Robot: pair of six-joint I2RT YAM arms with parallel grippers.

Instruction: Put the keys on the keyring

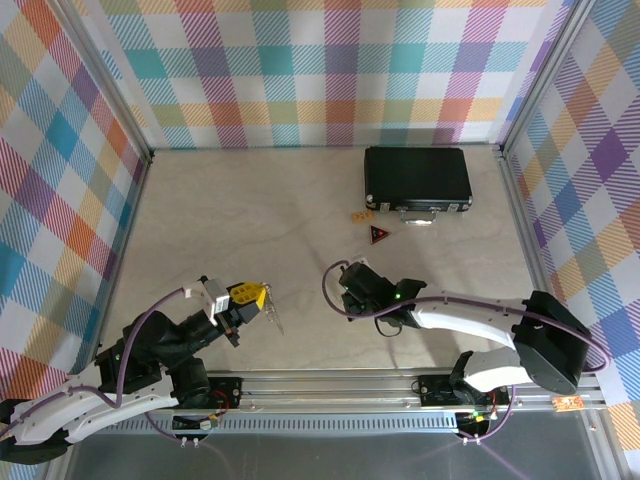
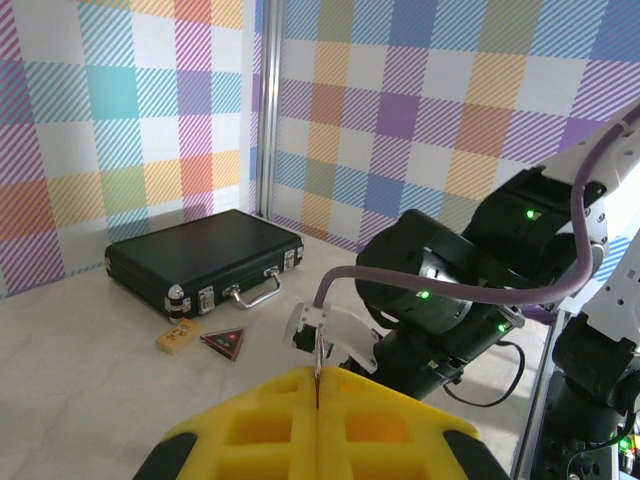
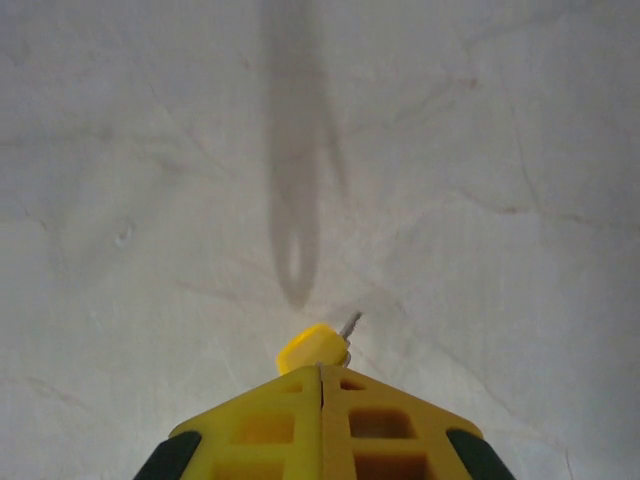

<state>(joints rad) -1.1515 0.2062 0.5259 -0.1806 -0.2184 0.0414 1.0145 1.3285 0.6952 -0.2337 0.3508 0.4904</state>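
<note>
Pale marbled tabletop, plaid walls all round. At 1 o'clock black case; tan tag and dark red triangular tag near its 7 o'clock corner.

At 7 o'clock left gripper, jaws clamped on keyring, loop jutting toward 5 o'clock.

In wrist view right gripper, jaws shut, empty; key with yellow head on table beyond them, silver tip poking toward 1 o'clock.

Judgement: key light, stiff, slick, likely to pivot; grip head flat. keyring thin, rigid; hold one end, leave rest free.

No legible writing; tag marks too small.
</note>
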